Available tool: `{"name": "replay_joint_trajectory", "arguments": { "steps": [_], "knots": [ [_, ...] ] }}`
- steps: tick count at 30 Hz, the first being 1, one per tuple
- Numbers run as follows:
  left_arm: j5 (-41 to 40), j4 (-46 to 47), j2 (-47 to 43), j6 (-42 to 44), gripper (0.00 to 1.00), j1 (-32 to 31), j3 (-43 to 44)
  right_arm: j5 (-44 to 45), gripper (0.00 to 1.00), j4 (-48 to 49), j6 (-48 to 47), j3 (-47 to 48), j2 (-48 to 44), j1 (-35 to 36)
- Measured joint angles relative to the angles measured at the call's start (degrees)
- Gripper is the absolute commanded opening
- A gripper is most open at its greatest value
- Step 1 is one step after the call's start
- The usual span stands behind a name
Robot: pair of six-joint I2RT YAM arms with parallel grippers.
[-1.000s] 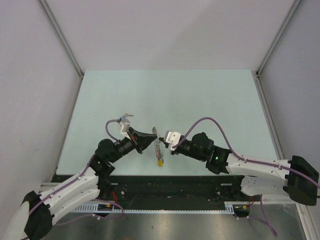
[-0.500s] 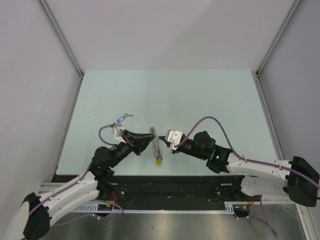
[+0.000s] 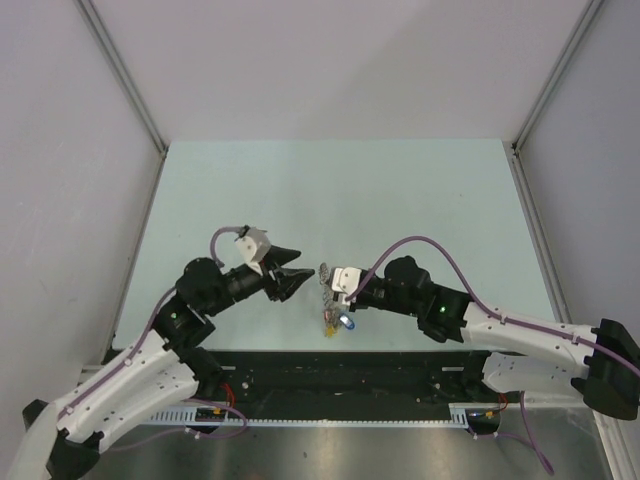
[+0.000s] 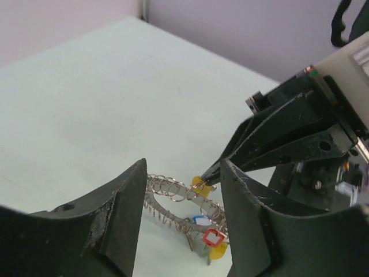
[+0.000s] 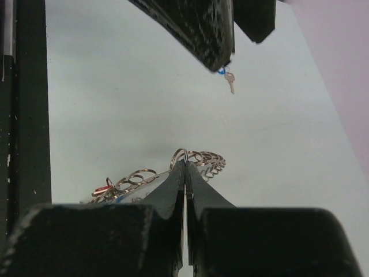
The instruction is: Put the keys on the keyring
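The left gripper (image 5: 239,51) covers most of the loose key's (image 5: 230,82) blue tag (image 5: 221,71); the keyring's (image 4: 173,193) near edge is hidden behind its fingers (image 4: 115,213).

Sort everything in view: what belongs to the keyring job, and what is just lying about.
Job:
- keyring, pinched by the right gripper
- loose key with a blue tag, on the table
- left gripper, open, holding nothing

Just there:
- purple cables
- walls

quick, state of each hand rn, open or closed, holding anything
Left hand: open, nothing between the fingers.
Right hand: closed, pinching a small wire loop of the keyring.
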Motion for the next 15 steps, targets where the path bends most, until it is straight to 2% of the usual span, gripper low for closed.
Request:
{"name": "replay_joint_trajectory", "arguments": {
  "steps": [4, 6, 11, 15],
  "knots": [
    [5.84, -11.3, 7.13, 8.61, 0.57, 0.02, 8.66, -0.92, 0.0, -2.14, -0.85, 1.22, -0.13, 0.0],
    [8.96, -17.35, 10.86, 15.85, 0.54, 0.02, 12.28, -1.33, 0.0, -2.75, -1.09, 1.55, -0.26, 0.0],
    [14.6, -29.11, 15.89, 31.56, 0.52, 0.04, 16.04, -2.1, 0.0, -4.48, -1.64, 1.88, -0.57, 0.13],
    [17.99, -34.84, 19.3, 40.04, 0.48, 0.04, 18.43, -2.34, 0.0, -5.46, -2.08, 1.97, -0.61, 0.5]
  ]
}}
